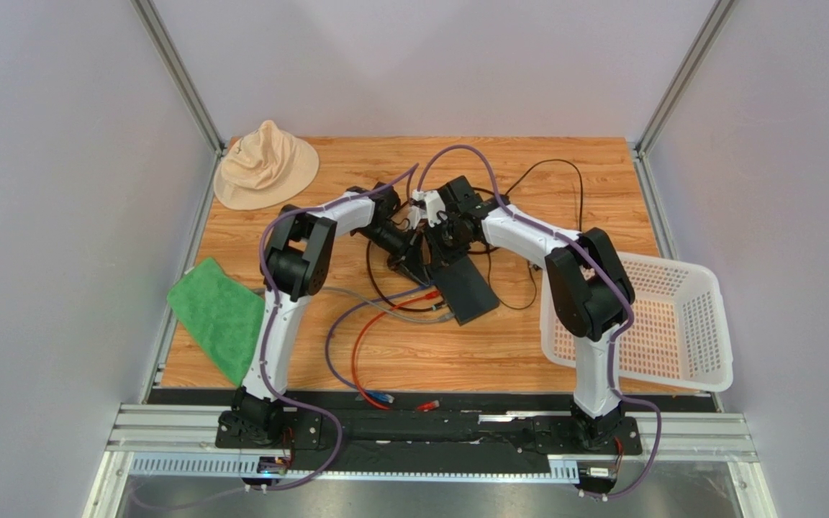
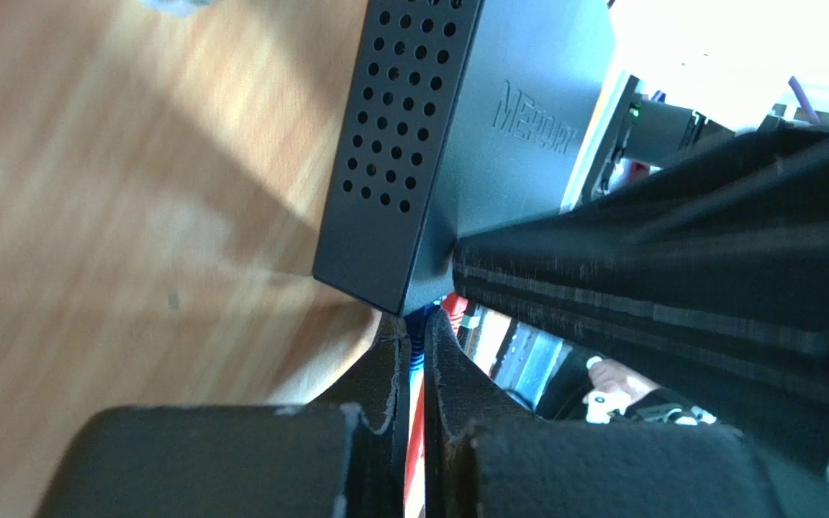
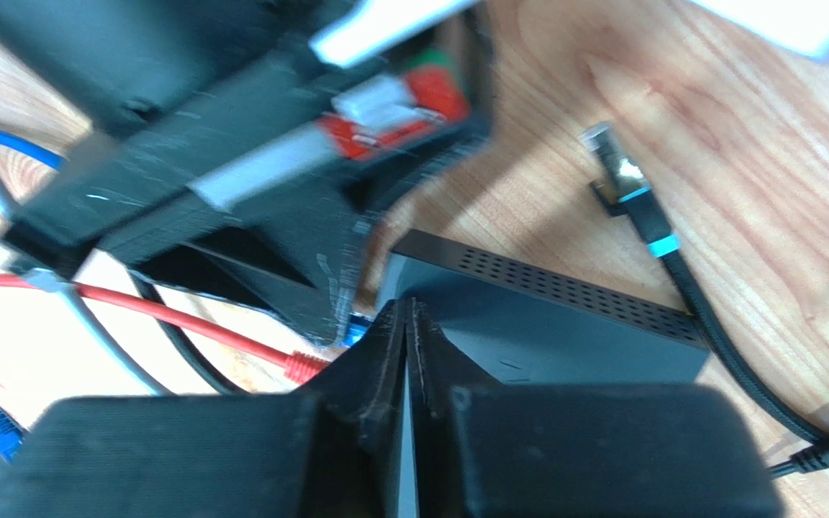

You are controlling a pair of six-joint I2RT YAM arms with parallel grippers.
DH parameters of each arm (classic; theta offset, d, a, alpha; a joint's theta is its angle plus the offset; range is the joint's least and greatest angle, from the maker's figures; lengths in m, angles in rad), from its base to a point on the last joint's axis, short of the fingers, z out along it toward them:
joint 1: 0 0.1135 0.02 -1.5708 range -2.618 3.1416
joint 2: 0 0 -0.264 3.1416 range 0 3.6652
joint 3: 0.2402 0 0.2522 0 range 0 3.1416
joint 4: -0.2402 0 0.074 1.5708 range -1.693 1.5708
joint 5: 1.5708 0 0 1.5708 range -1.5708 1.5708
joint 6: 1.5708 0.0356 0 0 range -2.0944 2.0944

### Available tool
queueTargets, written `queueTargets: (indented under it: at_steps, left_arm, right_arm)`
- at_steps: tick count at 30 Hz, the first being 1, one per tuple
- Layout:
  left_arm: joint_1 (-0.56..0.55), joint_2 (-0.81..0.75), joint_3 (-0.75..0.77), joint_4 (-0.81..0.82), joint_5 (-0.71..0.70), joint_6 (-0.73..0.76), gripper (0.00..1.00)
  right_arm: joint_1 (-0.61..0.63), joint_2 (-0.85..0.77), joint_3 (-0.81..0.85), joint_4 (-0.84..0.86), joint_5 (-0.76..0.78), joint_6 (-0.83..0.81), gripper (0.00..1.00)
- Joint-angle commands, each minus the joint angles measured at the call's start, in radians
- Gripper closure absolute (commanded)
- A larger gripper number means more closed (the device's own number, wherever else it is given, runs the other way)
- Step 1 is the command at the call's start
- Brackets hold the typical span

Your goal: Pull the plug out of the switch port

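Note:
The switch (image 1: 462,283) is a flat black box lying on the wooden table; its perforated side shows in the left wrist view (image 2: 386,140) and the right wrist view (image 3: 559,324). My left gripper (image 1: 417,259) (image 2: 419,329) is shut on the blue plug (image 2: 420,327), right at the switch's corner where the sockets are. The sockets themselves are hidden. A red cable shows behind the fingers. My right gripper (image 1: 446,232) (image 3: 408,311) is shut, its tips resting on the switch's top near that corner, next to the left gripper's finger (image 3: 278,248). The blue plug (image 3: 354,330) peeks out beside it.
A red plug (image 3: 300,365) sits in the switch's side, and a black cable with a metal plug (image 3: 630,183) lies beside the switch. Red and blue cables (image 1: 370,356) trail toward the near edge, a grey one to the left. A tan hat (image 1: 265,164), a green cloth (image 1: 219,313) and a white basket (image 1: 668,324) sit around the table.

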Motion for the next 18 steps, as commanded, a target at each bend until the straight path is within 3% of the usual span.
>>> queueTargets:
  at_steps: [1, 3, 4, 6, 7, 8, 18]
  left_arm:
    - [0.022, -0.118, -0.065, 0.023, 0.018, 0.006, 1.0]
    - [0.027, -0.125, -0.081, 0.023, 0.015, 0.007, 1.0]
    - [0.027, -0.128, -0.085, 0.022, 0.01, 0.006, 1.0]
    - [0.029, -0.131, -0.093, 0.026, 0.004, 0.006, 1.0]
    - [0.029, -0.128, -0.095, 0.026, 0.003, -0.019, 1.0]
    - [0.032, -0.123, -0.095, 0.029, 0.006, -0.021, 1.0]
    - [0.03, -0.076, -0.104, 0.064, 0.024, -0.054, 1.0]
  right_arm:
    - [0.003, -0.063, 0.029, -0.015, 0.005, -0.011, 0.74]
    - [0.003, -0.09, 0.01, -0.023, 0.023, -0.009, 0.6]
    - [0.003, -0.118, -0.006, -0.024, 0.034, -0.008, 0.46]
    - [0.003, -0.149, -0.045, -0.027, 0.035, -0.015, 0.3]
    - [0.006, -0.176, -0.085, -0.027, 0.037, -0.022, 0.11]
    - [0.006, -0.188, -0.11, -0.029, 0.038, -0.023, 0.04]
    - [0.037, -0.253, -0.268, -0.03, 0.068, -0.054, 0.03]
